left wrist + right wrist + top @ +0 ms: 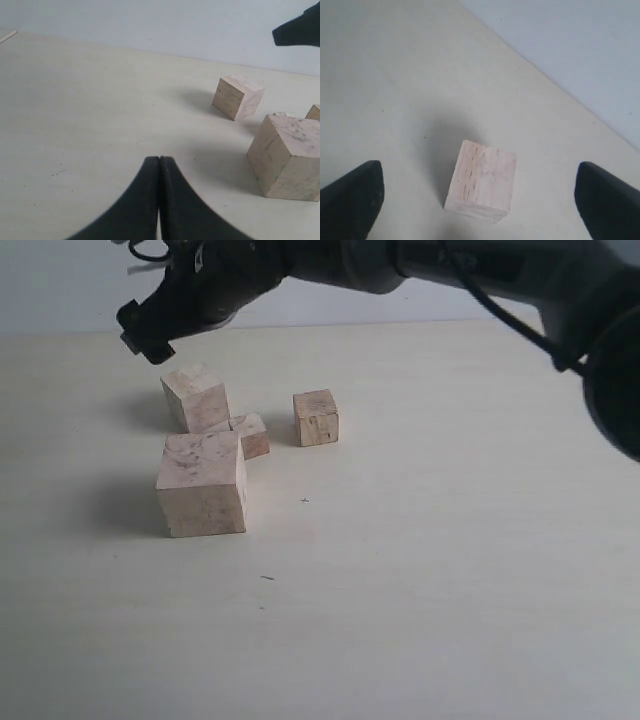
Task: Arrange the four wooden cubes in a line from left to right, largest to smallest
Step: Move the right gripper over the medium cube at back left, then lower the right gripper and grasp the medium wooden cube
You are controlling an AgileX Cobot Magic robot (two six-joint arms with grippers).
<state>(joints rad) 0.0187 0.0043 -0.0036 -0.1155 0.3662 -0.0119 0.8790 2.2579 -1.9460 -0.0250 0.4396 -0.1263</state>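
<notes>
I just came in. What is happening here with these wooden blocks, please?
A two-armed robot is meant to sort four wooden cubes by size, and nothing is lined up yet. The largest cube sits in front, the second cube behind it, and the smallest cube is tucked between them. The third cube stands apart on the right. The right pincer reaches across, open and empty, hovering above the second cube. The left pincer is shut, holding nothing.
</notes>
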